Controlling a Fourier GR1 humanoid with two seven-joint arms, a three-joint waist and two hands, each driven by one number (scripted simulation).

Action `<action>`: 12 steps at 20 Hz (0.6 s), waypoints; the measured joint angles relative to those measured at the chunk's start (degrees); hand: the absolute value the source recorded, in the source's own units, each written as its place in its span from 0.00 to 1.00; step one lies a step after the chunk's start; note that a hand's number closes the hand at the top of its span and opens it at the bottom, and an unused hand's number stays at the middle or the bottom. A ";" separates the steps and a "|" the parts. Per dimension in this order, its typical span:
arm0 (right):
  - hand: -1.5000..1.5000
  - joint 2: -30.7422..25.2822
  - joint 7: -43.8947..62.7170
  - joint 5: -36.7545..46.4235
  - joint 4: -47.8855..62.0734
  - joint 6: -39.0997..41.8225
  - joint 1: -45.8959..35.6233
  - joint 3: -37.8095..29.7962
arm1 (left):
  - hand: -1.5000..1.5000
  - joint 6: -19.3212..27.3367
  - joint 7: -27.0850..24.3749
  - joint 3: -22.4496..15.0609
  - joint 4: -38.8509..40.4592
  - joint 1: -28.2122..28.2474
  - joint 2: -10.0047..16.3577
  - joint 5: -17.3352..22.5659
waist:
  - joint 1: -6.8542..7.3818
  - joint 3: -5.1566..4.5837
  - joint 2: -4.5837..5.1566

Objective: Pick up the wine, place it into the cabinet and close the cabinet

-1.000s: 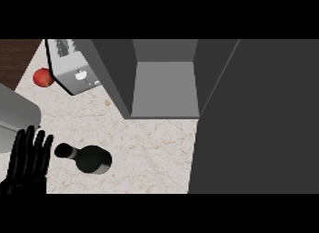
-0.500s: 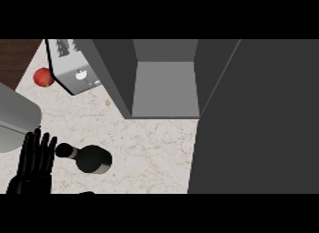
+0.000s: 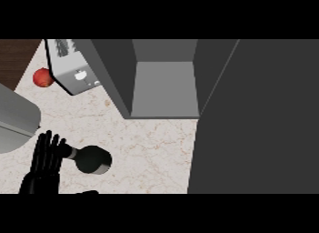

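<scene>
I see the cabinet (image 3: pixel 161 86) standing open, its dark door (image 3: pixel 269 113) swung out on the cabinet's right side; the inside shows bare grey. The wine bottle (image 3: pixel 93 160) is on the pale counter (image 3: pixel 148 141), in front of the cabinet and off to its left, well apart from the opening; its neck points up. My left hand (image 3: pixel 46 157) is farther from the cabinet than the bottle, just beside that neck; its fingers are straight and slightly spread, curled round nothing; I cannot tell whether they touch the neck. A silver toaster (image 3: pixel 74 68) sits just beside the cabinet's left wall; a red apple (image 3: pixel 43 76) lies beyond the toaster, farther from the cabinet.
</scene>
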 measured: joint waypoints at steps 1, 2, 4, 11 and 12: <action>0.00 0.57 -0.56 0.19 0.23 -0.22 -0.07 0.73 | 0.00 -0.53 -0.86 0.28 1.74 -0.61 -0.26 0.08 | 0.03 0.01 0.02; 0.00 0.53 -0.55 0.16 0.27 -0.04 -0.18 0.47 | 0.00 -0.63 -1.65 0.34 3.48 -1.59 -0.85 -0.11 | 0.02 0.00 0.03; 0.00 0.70 0.36 0.16 0.30 -0.50 -1.37 0.44 | 0.00 -1.69 -3.54 0.61 5.71 -1.92 -1.28 -0.12 | 0.08 0.00 0.03; 0.00 1.78 0.37 0.75 0.39 -1.31 -1.30 2.96 | 0.00 -3.29 -6.01 2.15 10.97 -4.33 -1.81 -0.47 | 0.12 0.00 0.03; 0.00 1.50 -0.24 0.74 0.41 -0.70 -0.78 2.48 | 0.00 -3.61 -5.88 2.41 11.39 -4.48 -1.70 -0.34 | 0.13 -0.01 0.03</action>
